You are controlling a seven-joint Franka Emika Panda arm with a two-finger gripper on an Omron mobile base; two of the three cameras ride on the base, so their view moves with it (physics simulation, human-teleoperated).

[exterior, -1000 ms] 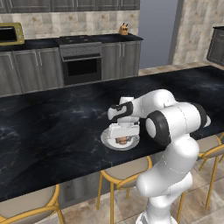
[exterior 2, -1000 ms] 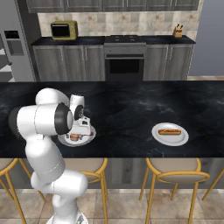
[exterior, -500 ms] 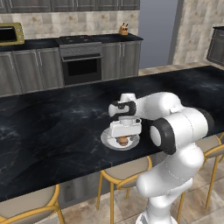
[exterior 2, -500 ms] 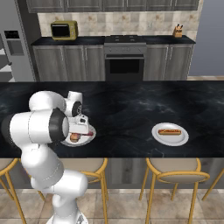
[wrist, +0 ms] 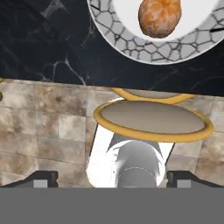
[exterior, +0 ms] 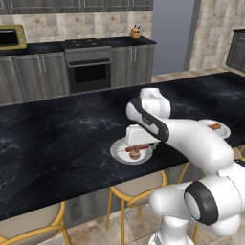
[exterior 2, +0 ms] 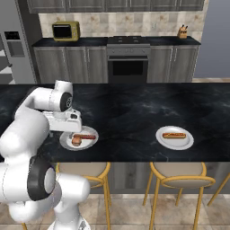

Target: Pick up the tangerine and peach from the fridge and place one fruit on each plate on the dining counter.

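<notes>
Gripper (wrist: 112, 179) stood open above plate (wrist: 131, 50) with tangerine (wrist: 159, 16) lying free; should be lifted straight, without touching fruit.

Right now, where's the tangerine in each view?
Left base view: tangerine on the near plate, centre, just below the arm's hand.
Right base view: tangerine on the left plate, beside the sausage piece.
Hand view: tangerine at top, on the plate's rim-patterned dish.
Shared landmark: that plate on the dining counter.
</notes>
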